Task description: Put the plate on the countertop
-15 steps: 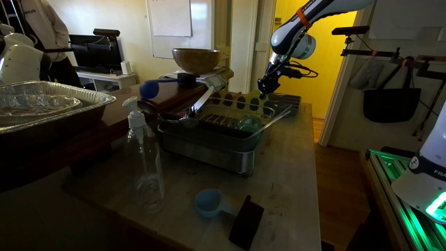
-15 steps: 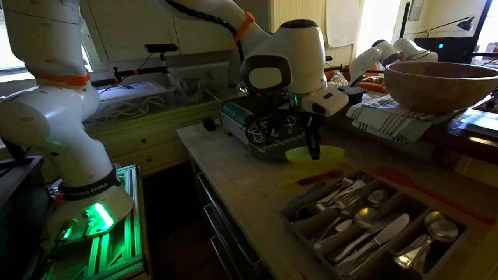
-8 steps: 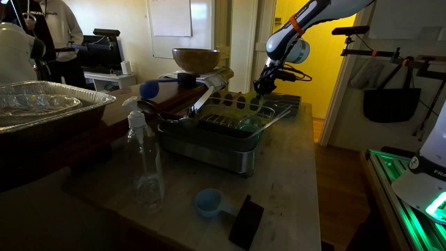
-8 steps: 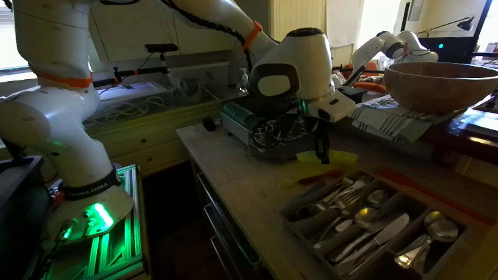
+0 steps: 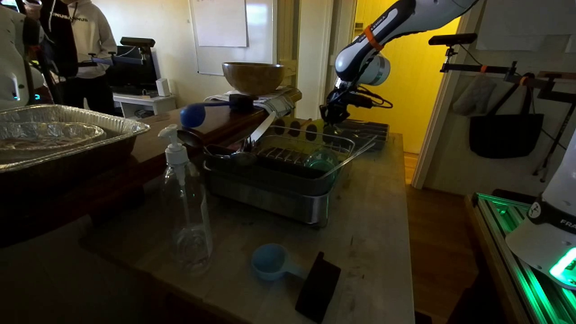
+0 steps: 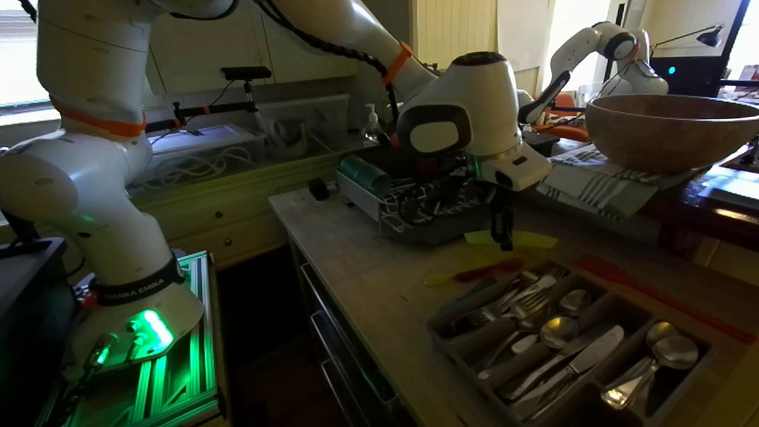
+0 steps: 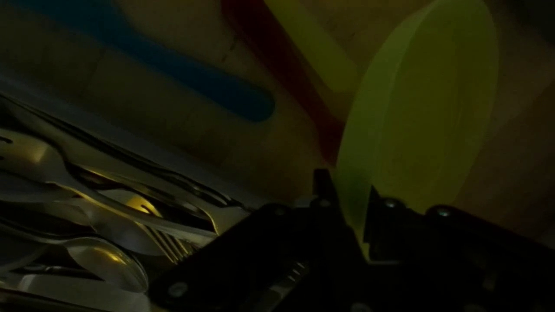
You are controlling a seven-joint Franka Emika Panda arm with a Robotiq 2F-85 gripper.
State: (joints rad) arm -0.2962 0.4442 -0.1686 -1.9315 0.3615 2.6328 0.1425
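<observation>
The lime-green plate (image 6: 536,239) is tilted nearly on edge and held by my gripper (image 6: 504,247) between the dish rack and the cutlery tray. In the wrist view the plate (image 7: 433,108) rises from between the fingers of the gripper (image 7: 349,186), which are closed round its rim. The pale countertop (image 6: 356,261) lies beneath; I cannot tell whether the plate's lower edge touches it. In an exterior view my gripper (image 5: 332,118) is beyond the dish rack, and the plate is mostly hidden there.
The dish rack (image 6: 367,204) and grey cutlery tray (image 6: 480,339) flank the plate. A red-and-yellow utensil (image 6: 489,270) and a red spatula (image 6: 652,292) lie close by. A blue utensil (image 7: 195,73) shows. Soap bottle (image 5: 186,225) and blue cup (image 5: 270,261) stand nearer.
My gripper has carried the plate lower and away from the dish rack, rightward in the view showing the cutlery tray. The plate now looks thinner there. In the background another arm and a person moved.
</observation>
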